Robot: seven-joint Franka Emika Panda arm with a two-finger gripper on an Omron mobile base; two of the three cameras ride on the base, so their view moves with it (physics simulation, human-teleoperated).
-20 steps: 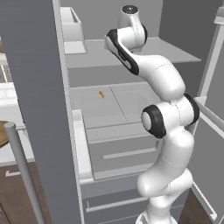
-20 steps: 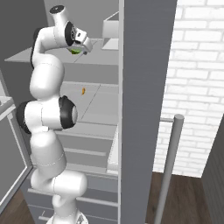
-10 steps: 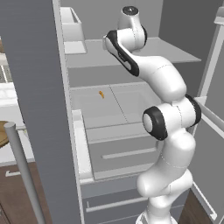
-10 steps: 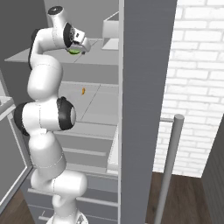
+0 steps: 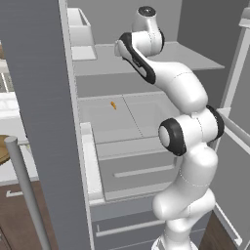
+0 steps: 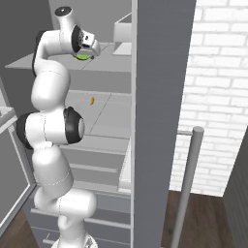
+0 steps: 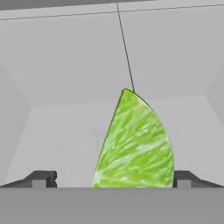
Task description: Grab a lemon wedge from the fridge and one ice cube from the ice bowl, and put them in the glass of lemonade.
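While the fridge stands with its doors swung wide, the arm reaches up to the upper shelf, and the gripper hangs just over the shelf's surface. Seen from the hand, the left finger tip sits at the far left, then the lemon wedge, green-yellow and standing on its flat side with its point up, then the right finger tip touching or nearly touching the wedge's right edge. The jaws are spread as wide as they go and clasp nothing; the wedge lies between them, nearer the right finger, with bare shelf left of it.

From the right base camera the wedge shows as a green sliver directly under the gripper. Well below the gripper, on the lower shelf, lies a small orange bit.

By my reading, the task is at its very start: the fridge is open and the gripper is set around the wedge, yet the grasp is not made. Closing, lifting out, carrying the wedge to the lemonade, then fetching an ice cube from its bowl all remain.
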